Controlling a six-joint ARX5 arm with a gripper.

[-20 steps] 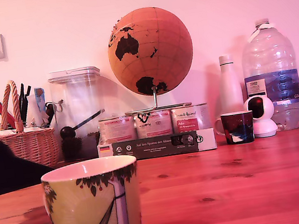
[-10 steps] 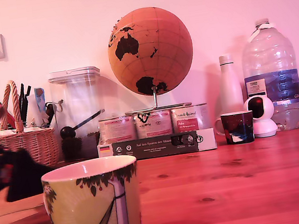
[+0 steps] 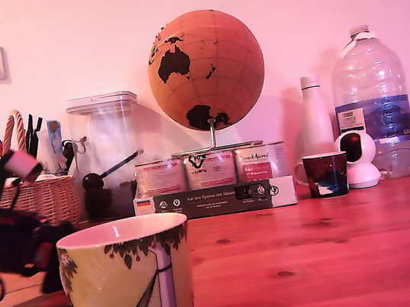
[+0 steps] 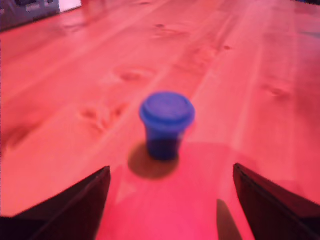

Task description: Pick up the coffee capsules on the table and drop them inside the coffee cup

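A small blue coffee capsule (image 4: 166, 120) stands upright on the red wooden table (image 4: 240, 75), flanged rim on top, in the wrist view. My gripper (image 4: 170, 169) is open, with its two dark fingertips (image 4: 80, 205) wide apart on either side, just short of the capsule and not touching it. In the exterior view the yellow-green coffee cup (image 3: 127, 281) with the hammock cartoon stands at the front left. My dark arm (image 3: 8, 229) hangs just to the exterior view's left of it. The capsule does not show in the exterior view.
Along the back wall stand a wicker basket (image 3: 42, 201), a clear jar (image 3: 108, 152), a globe (image 3: 206, 68) on tins (image 3: 211, 169), a small dark cup (image 3: 326, 174), a white bottle (image 3: 314, 118), a white camera (image 3: 358, 157) and a large water bottle (image 3: 371, 98).
My arm has come further into the exterior view from the left, moving towards the coffee cup. A green light on it now shows. The cup has not moved.
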